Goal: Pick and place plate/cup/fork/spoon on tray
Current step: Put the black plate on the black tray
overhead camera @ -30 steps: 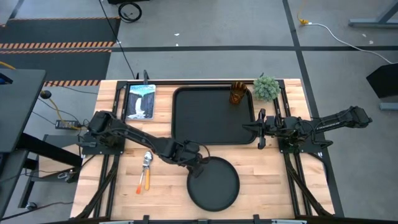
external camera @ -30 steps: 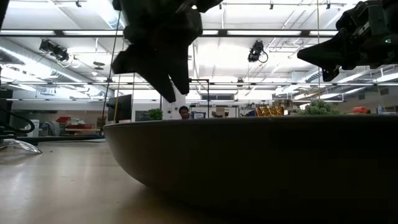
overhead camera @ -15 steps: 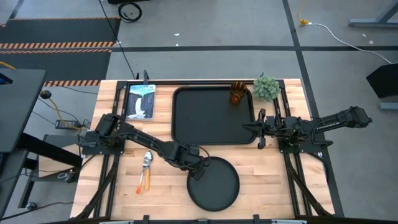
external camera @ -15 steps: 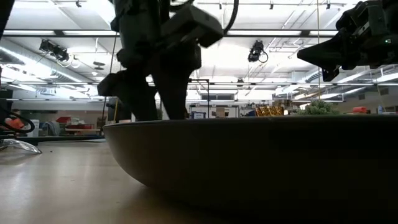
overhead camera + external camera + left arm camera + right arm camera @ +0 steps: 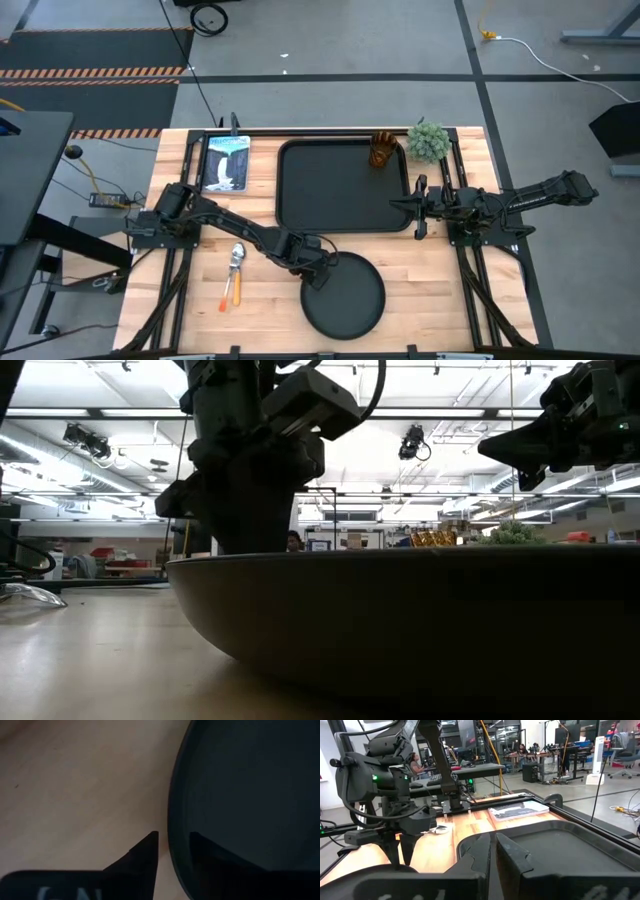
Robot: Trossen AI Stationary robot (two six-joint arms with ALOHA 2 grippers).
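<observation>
Straddling plate rim: left gripper at the plate's left edge, on the side facing the tray
Left jaws: narrowly parted, one finger outside the rim over bare wood, the other inside over the plate; cannot tell if they pinch it yet
Plate: flat on the table, just in front of the tray, touching nothing else
Tray: landmark, mid-table toward the back
Cup: inside the tray, at its back right corner
Spoon: on the wood left of the tray's front corner, bowl toward the back
Fork: just beside the spoon, further front of the tray, orange handles close together
Right gripper: hovers at the tray's right edge near its front corner, fingers almost closed, holding nothing
Plant: just off the tray's back right corner, next to the cup
Booklet: left of the tray, at the back
</observation>
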